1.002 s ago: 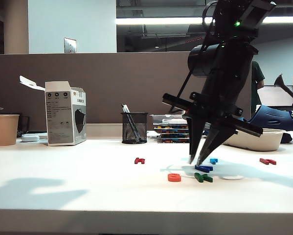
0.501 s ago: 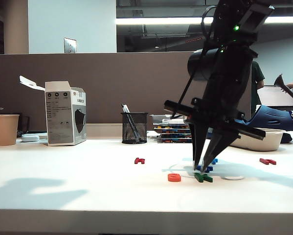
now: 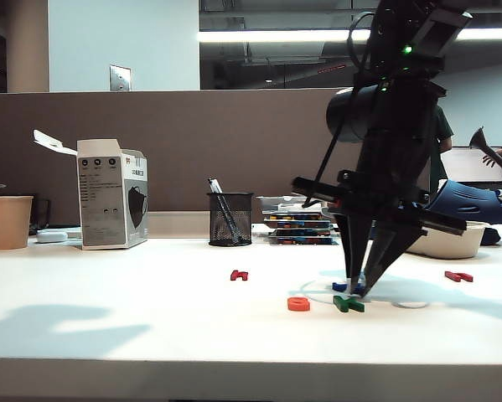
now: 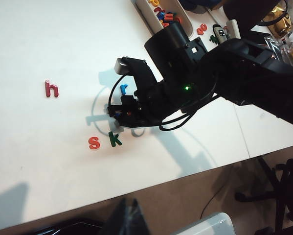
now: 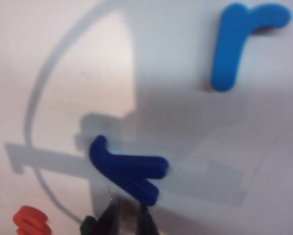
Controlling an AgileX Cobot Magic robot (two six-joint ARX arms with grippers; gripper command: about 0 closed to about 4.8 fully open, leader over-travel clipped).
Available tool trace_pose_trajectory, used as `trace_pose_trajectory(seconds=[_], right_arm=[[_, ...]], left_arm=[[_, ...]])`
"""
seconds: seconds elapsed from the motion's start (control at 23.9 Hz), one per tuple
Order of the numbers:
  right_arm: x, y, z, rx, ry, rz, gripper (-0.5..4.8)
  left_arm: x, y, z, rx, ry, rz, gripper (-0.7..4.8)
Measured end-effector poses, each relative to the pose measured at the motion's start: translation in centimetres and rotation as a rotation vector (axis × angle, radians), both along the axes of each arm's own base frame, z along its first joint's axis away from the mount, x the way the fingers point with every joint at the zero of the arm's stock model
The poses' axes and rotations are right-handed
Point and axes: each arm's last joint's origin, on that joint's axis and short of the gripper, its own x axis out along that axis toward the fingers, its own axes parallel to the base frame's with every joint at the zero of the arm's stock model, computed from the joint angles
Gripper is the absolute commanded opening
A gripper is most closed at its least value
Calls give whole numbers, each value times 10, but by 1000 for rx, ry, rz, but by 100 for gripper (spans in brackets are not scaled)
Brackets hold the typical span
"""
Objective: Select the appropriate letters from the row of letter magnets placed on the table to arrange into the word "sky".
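Directly beneath the right end effector [image 3: 354,289], the dark blue flat plastic letter magnet shaped like a y [image 5: 126,169] lies flat on the plain white worktop [image 3: 108,327]. It is not yet lined up with the others. Just beside the end effector, toward the worktop's front edge, the orange rounded plastic s magnet [image 4: 94,143] and the green plastic k magnet [image 4: 115,139] are set side by side, apart but close. Two of the three letters are judged to be in place. What is left is for the y to be brought beside the k, on the side away from the s.

On the far side of the end effector the light blue plastic r magnet [image 5: 244,39] is left unused. The dark red plastic h magnet [image 4: 51,88] lies well apart from it.

The right arm is reached steeply down from above, fingers pointed at the worktop. The fingertips are drawn close together, with only a narrow gap, at the forked end of the y. Whether the letter is pinched or merely touched cannot be told.

The left end effector [image 4: 129,215] is seen only as a dark tip off the worktop's front edge, well apart from the letters, and it is shut on nothing.
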Motion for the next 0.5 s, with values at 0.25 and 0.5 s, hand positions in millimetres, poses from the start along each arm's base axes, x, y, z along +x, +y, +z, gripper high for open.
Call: trace_pose_trajectory(seconds=[0.25,0.5], right_arm=[[3,-7,1,-17,-14,1,53],[8,-6,1,-9,-65,0,53]], left_arm=[[0,0,0,0,0,0,-5],[0,0,0,0,0,0,-5]])
